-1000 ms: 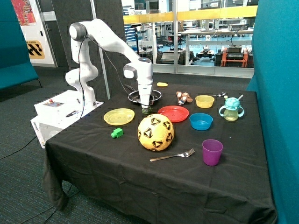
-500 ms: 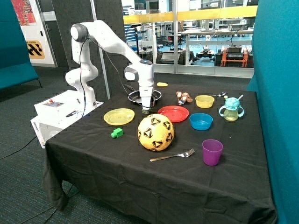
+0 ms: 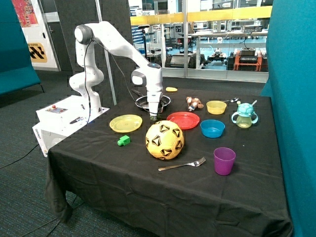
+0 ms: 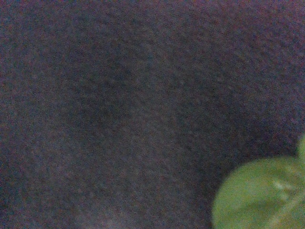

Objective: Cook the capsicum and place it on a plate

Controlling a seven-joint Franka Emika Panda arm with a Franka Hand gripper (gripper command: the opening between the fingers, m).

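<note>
The capsicum [image 3: 155,118], small and dark green, sits on the black cloth between the yellow plate [image 3: 125,123] and the red plate [image 3: 183,120], just in front of the dark pan [image 3: 153,102]. My gripper [image 3: 154,114] points straight down right at the capsicum. The outside view does not show how the gripper stands around it. In the wrist view the capsicum [image 4: 257,195] fills one corner as a green rounded shape, close up, over dark cloth. The red plate is bare.
A yellow-and-black ball [image 3: 164,139] stands just in front of the gripper. A bright green block [image 3: 123,140], a blue bowl [image 3: 212,128], a purple cup [image 3: 224,161], a fork [image 3: 182,165], a yellow bowl [image 3: 216,107] and a sippy cup [image 3: 244,116] are spread over the table.
The wrist shifted very slightly over the capsicum a second ago and is still moving slowly. Nothing else moved.
</note>
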